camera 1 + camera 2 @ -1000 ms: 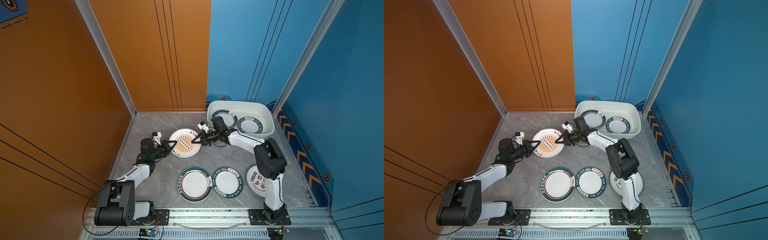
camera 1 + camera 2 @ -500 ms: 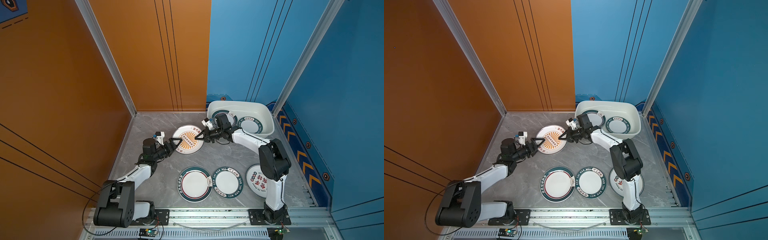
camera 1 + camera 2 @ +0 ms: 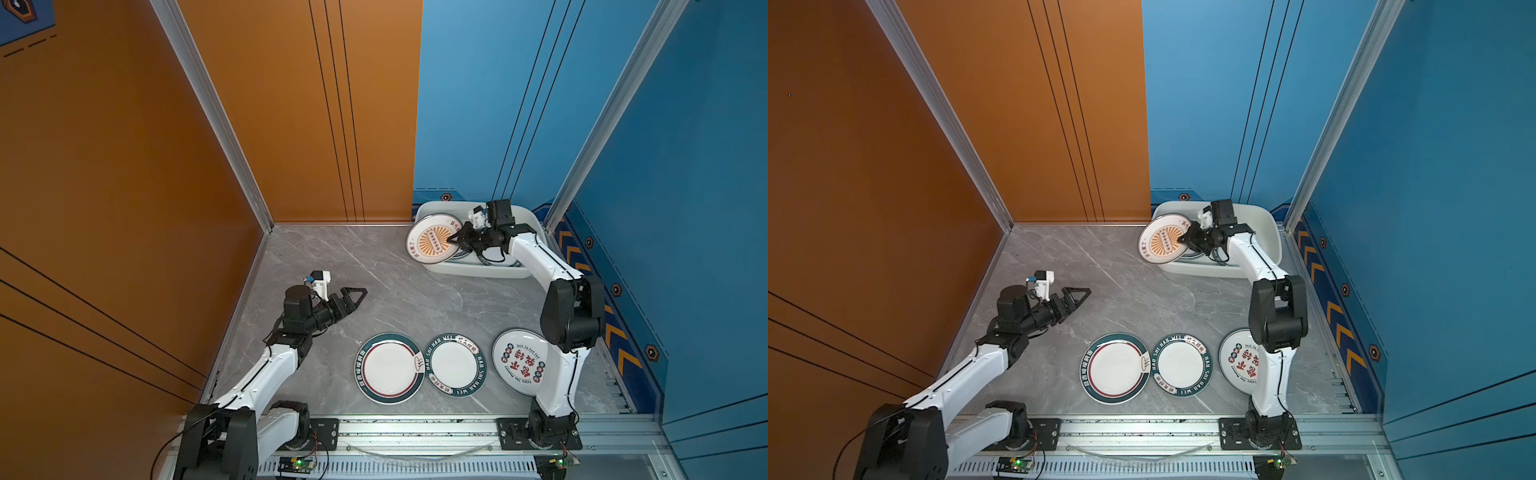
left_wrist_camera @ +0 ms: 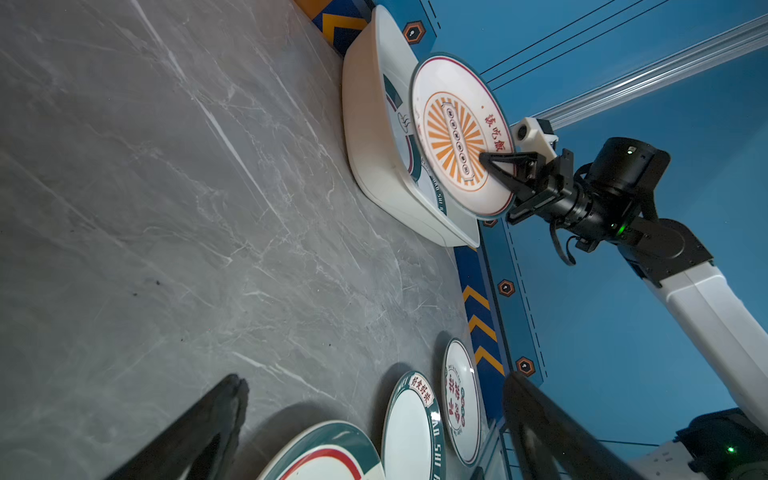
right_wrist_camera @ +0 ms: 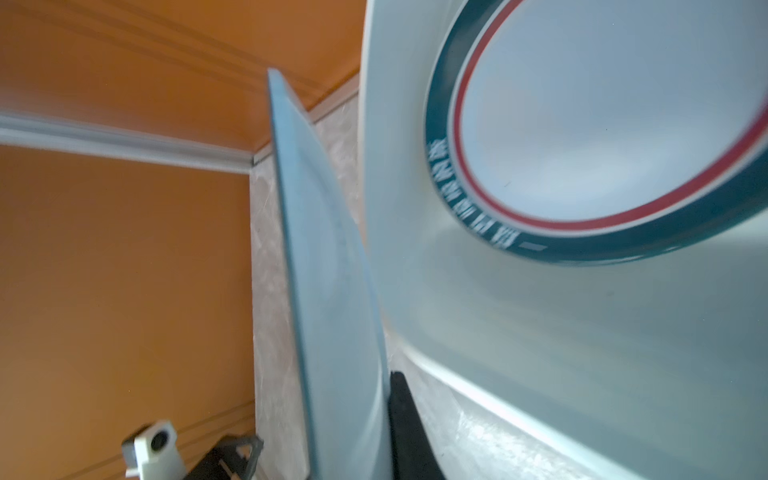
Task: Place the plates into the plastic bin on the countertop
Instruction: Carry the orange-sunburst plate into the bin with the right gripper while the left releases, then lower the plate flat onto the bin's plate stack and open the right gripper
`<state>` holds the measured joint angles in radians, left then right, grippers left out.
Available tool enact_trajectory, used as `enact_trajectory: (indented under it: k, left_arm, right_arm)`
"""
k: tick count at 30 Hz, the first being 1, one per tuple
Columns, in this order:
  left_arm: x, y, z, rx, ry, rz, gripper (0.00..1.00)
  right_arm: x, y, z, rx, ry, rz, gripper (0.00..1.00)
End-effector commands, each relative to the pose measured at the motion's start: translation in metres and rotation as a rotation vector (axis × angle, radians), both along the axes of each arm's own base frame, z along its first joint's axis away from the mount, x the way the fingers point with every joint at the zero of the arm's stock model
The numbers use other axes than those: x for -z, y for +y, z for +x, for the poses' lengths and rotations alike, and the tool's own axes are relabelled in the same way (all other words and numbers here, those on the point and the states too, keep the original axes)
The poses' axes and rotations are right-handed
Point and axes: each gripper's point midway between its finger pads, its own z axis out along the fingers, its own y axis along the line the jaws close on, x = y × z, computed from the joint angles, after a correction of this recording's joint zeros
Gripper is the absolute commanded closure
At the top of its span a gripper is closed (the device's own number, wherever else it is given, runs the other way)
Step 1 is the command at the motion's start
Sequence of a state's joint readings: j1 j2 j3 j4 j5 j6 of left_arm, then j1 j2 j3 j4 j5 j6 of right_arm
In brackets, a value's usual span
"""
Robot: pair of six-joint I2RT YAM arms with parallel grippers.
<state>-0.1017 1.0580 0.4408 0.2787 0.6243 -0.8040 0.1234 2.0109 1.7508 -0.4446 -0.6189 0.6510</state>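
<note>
Left wrist view: sunburst plate (image 4: 453, 124) face-on; right wrist: seemingly edge-on, blurred.

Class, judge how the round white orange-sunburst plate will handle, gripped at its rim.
Probably stiff: the round white sunburst plate looks flat though the right gripper pinches only one edge. Likely slippery: glossy, tilted over the white plastic bin.

Glossy white plastic bin (image 3: 478, 272); smooth marble-patterned countertop (image 3: 395, 291) — shiny plates (image 3: 453, 365).
</note>
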Motion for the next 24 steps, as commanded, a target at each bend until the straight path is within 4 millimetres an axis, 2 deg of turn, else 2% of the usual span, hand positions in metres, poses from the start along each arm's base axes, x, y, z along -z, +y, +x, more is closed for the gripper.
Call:
enact_trajectory:
  k: [1, 2, 3, 4, 12, 18, 24]
  left_arm:
    - [0.020, 0.006, -0.010, -0.015, 0.033, 0.076, 0.02]
    - [0.019, 0.005, -0.010, -0.011, 0.028, 0.077, 0.02]
    - [0.019, 0.004, -0.011, -0.003, 0.025, 0.080, 0.02]
    - [0.018, 0.003, -0.012, 0.004, 0.021, 0.082, 0.02]
    - [0.024, -0.003, -0.011, 0.026, 0.035, 0.099, 0.02]
    - [0.025, -0.004, -0.010, 0.031, 0.041, 0.106, 0.02]
    - [0.028, -0.004, -0.012, 0.034, 0.053, 0.117, 0.02]
  right_arm:
    - [-0.001, -0.027, 0.023, 0.086, -0.003, -0.026, 1.00]
    - [-0.002, -0.034, 0.027, 0.105, -0.005, -0.025, 1.00]
    - [0.012, -0.040, 0.034, 0.124, 0.021, -0.030, 1.00]
    - [0.017, -0.046, 0.039, 0.139, 0.031, -0.033, 1.00]
    - [0.046, -0.071, 0.066, 0.210, 0.086, -0.044, 1.00]
    - [0.070, -0.073, 0.081, 0.229, 0.129, -0.036, 1.00]
    - [0.090, -0.071, 0.086, 0.241, 0.163, -0.037, 1.00]
